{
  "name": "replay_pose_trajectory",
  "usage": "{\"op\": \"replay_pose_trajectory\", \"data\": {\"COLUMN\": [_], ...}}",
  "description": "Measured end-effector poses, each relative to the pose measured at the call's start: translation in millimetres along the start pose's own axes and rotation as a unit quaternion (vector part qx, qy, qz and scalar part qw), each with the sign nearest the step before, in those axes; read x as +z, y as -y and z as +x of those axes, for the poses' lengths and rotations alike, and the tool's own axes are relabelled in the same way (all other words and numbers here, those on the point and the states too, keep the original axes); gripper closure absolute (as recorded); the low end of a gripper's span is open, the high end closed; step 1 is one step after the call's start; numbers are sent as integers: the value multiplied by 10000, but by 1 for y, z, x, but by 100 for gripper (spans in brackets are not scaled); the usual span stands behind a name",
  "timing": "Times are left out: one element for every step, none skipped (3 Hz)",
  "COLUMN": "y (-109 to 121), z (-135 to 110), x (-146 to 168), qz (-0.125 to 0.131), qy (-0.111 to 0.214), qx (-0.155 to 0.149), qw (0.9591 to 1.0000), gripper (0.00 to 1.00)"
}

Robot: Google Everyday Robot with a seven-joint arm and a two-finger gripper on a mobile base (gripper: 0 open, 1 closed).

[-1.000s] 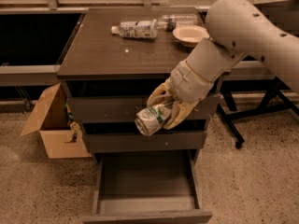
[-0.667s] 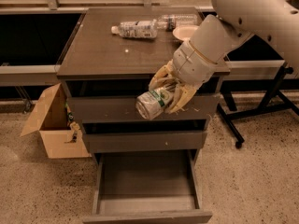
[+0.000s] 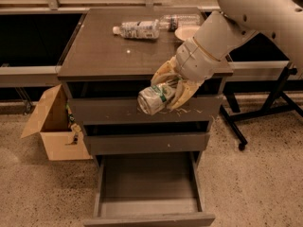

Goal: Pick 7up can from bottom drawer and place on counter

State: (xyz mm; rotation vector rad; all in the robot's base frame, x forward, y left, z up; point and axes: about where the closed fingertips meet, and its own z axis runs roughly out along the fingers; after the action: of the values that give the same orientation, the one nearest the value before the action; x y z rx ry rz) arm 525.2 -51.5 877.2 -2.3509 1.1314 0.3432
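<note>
The gripper (image 3: 166,94) hangs just before the front edge of the worktop (image 3: 109,51), slightly above it, jaws clamped on the tilted 7up can (image 3: 152,99). The bottom drawer (image 3: 149,183) stands open well below the worktop.

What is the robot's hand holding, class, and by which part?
The can, tilted on its side, gripped round its body; one end sticks out free. The hand is in front of the top drawer, just above counter height.

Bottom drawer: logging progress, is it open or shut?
Open: the drawer is pulled out, inside showing. Gripper holds can before top drawer.
</note>
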Motion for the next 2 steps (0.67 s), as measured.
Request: {"op": "replay_pose_trajectory", "data": {"y": [29,71], "z": [20,41], "x": [-14,-38], "qz": [281,621], "qy": [68,103], "qx": [126,196], "qw": [9995,9978], "gripper": [100,100]}}
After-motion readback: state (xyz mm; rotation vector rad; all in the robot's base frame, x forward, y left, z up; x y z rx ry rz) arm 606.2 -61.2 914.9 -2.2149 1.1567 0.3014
